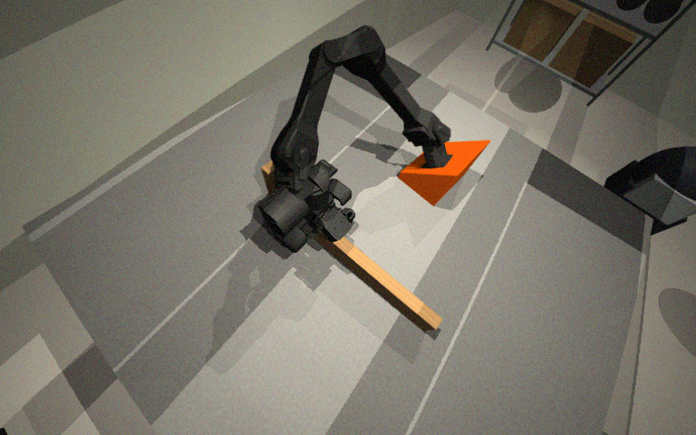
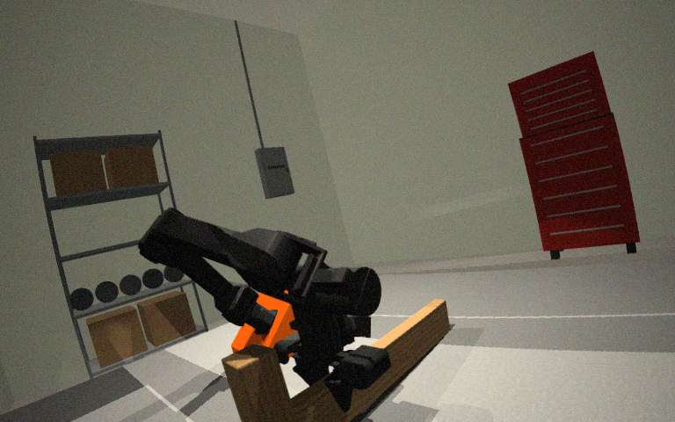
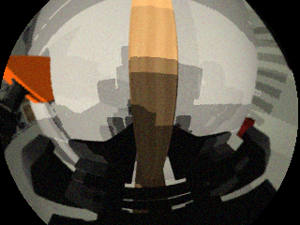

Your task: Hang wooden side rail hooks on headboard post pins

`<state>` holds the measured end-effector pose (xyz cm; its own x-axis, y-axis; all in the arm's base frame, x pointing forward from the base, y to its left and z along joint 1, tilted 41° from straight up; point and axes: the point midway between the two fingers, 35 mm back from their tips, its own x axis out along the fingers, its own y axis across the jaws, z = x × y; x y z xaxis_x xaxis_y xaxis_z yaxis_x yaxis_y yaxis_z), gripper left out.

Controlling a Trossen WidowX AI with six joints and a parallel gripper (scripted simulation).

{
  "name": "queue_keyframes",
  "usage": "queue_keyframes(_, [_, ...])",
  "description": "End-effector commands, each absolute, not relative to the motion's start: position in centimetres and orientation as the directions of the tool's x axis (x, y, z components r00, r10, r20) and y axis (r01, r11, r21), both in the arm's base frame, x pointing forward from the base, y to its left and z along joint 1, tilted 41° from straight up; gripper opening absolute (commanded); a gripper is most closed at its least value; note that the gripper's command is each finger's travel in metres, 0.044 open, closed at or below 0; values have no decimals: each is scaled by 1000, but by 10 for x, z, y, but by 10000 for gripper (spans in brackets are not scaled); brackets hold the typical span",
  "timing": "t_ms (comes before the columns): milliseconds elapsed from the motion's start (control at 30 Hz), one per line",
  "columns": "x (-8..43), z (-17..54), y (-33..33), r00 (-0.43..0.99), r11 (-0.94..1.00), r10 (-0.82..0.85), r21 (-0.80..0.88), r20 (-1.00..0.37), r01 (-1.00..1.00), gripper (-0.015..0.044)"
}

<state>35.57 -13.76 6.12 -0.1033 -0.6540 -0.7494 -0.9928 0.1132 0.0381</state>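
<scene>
The long pale wooden side rail (image 1: 381, 276) (image 2: 423, 338) (image 3: 152, 37) slants across the table, its far end down at the table with a narrow shadow beside it. My gripper (image 1: 319, 231) (image 2: 325, 385) (image 3: 149, 122) is shut on the rail near its post end, one finger on each side. The wooden headboard post (image 1: 267, 173) (image 2: 252, 373) stands upright beyond the gripper. In the exterior view the rail's near end appears to meet the post's side face. The hooks, the pins and the slot are hidden, so I cannot tell whether the hooks sit on the pins.
The arm's base stands on an orange wedge-shaped mount (image 1: 461, 159) (image 2: 286, 316) (image 3: 35, 77) beside the rail. A metal shelf (image 2: 117, 194) and a red tool cabinet (image 2: 577, 199) stand in the background. A dark rounded object (image 1: 662, 179) is at the right in the top view.
</scene>
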Motion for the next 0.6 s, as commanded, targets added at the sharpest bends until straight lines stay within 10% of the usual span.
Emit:
queue_keyframes(0, [358,67,-137,-85,106,-656,20,-750,-994,0])
queue_keyframes(567, [356,68,-138,-85,106,-656,20,-750,-994,0])
